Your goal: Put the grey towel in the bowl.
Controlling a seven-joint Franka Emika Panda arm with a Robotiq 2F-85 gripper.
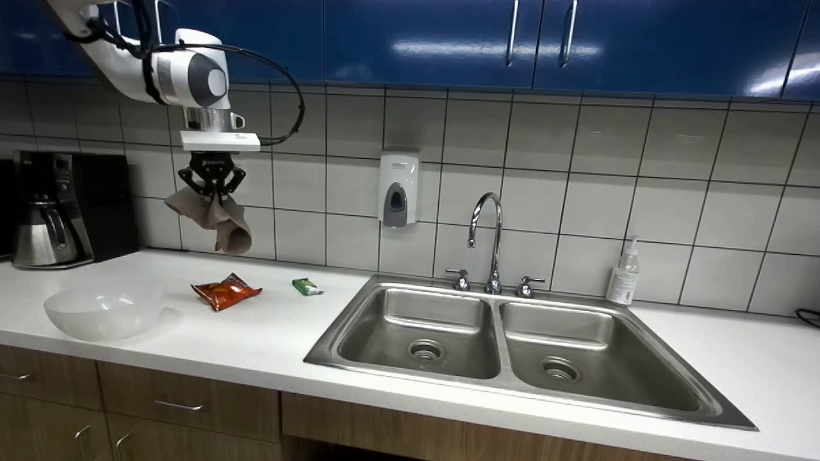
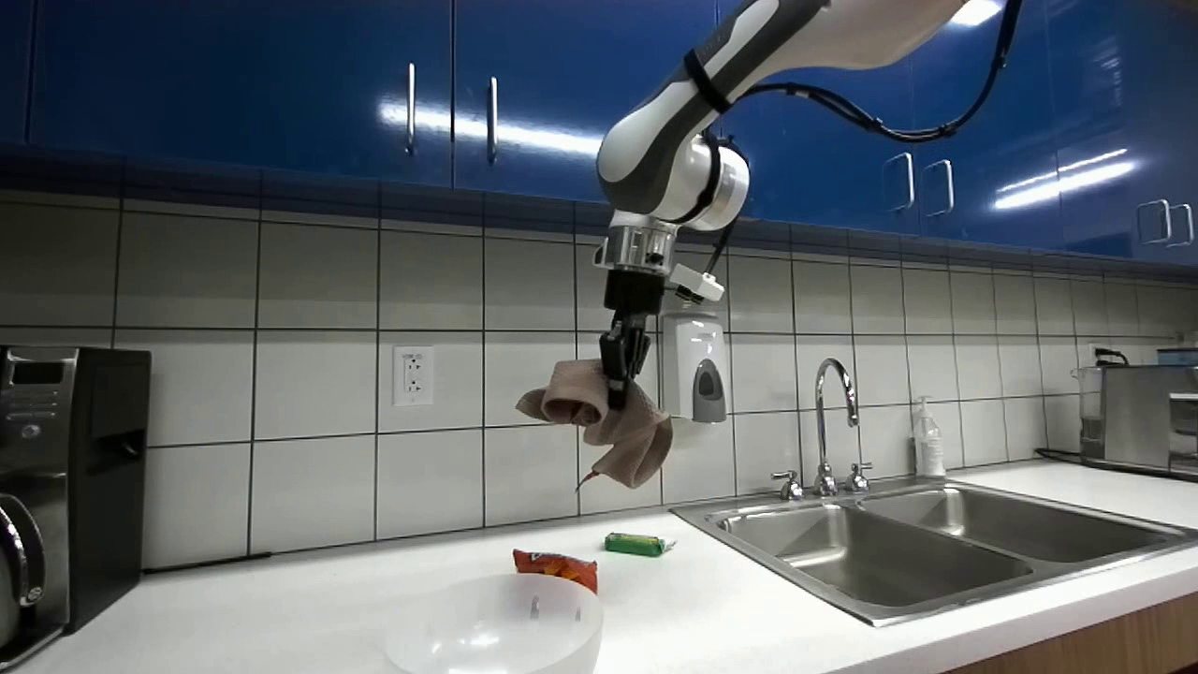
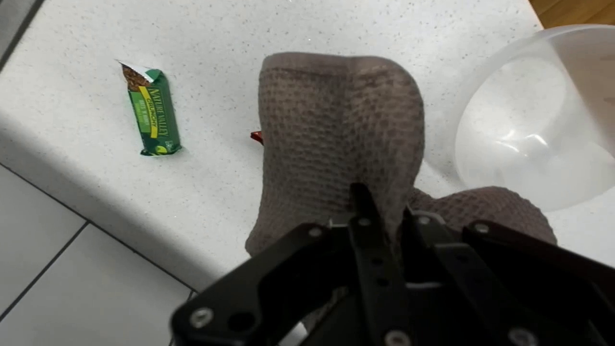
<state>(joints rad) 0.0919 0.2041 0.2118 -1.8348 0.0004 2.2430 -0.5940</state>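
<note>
Grey towel (image 1: 233, 235): was pinched by the gripper (image 1: 216, 193), suspended above the counter (image 1: 243, 342), upper left in an exterior view. Bowl (image 1: 90, 318): was found below, farther left there; a leftward carry, then lowering, was judged necessary.

White speckled countertop (image 1: 256, 346), inset steel sink (image 1: 504, 349)
Translucent bowl (image 1: 96, 320) near the front edge, red snack bag (image 1: 225, 292) near it, green bar packet (image 3: 154, 115) between bag and sink, black coffee maker (image 1: 102, 205)
</note>
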